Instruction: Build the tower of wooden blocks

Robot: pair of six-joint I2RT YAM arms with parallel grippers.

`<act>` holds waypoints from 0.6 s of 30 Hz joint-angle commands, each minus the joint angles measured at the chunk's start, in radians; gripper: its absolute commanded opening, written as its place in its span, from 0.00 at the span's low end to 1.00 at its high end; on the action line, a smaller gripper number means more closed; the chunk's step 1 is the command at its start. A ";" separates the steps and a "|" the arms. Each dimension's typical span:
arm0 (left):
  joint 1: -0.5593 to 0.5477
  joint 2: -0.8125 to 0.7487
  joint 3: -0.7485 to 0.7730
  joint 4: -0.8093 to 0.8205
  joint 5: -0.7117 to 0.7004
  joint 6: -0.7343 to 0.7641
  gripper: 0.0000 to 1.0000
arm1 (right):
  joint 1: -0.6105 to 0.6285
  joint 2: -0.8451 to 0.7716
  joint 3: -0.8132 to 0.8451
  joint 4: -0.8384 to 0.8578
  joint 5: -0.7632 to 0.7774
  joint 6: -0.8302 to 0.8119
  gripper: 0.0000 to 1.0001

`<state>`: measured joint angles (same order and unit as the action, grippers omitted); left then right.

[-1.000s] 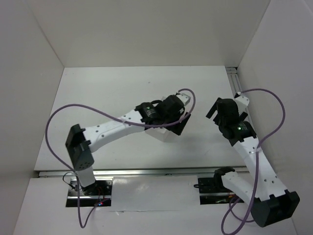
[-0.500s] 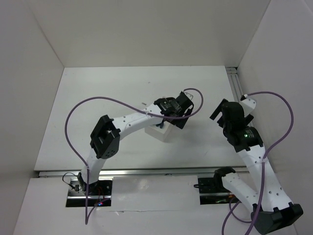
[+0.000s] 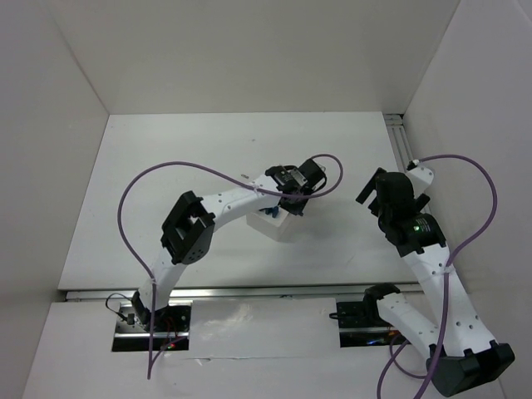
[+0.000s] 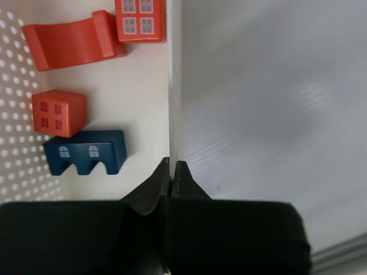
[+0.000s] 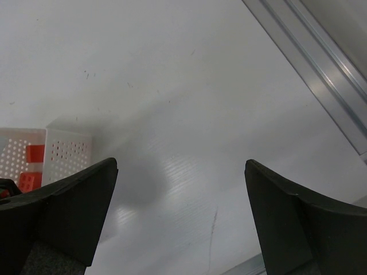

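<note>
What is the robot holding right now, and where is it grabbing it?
The left gripper pinches the white box by the rim of one side wall. The right gripper is open and holds nothing.

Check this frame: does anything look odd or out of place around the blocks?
The left gripper looks pinched on the wall rim of the white perforated box, not on a block. The blue notched block and red blocks lie loose inside, unstacked. Nothing looks spilled or damaged.
</note>
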<state>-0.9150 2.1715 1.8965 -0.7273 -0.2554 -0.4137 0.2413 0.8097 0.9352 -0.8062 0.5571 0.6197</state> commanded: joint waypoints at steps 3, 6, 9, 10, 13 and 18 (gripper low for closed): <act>0.015 -0.015 0.163 -0.075 0.169 0.024 0.00 | -0.005 -0.003 0.045 -0.031 0.006 -0.003 0.99; 0.071 -0.065 0.176 -0.046 0.345 -0.008 0.00 | -0.005 0.006 0.066 -0.019 -0.016 -0.027 0.99; 0.125 -0.119 0.112 0.077 0.598 -0.060 0.00 | -0.005 0.006 0.089 -0.019 -0.016 -0.038 0.99; 0.140 -0.119 0.096 0.110 0.707 -0.094 0.00 | -0.005 0.006 0.102 -0.019 -0.016 -0.049 0.99; 0.206 -0.130 0.033 0.250 0.923 -0.181 0.00 | -0.005 0.006 0.123 -0.019 -0.016 -0.049 0.99; 0.287 -0.148 -0.149 0.589 1.185 -0.380 0.00 | -0.005 0.006 0.132 -0.028 -0.016 -0.058 0.99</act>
<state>-0.6575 2.0914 1.8217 -0.4183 0.6434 -0.6369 0.2413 0.8196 1.0290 -0.8085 0.5354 0.5785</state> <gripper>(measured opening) 0.053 0.992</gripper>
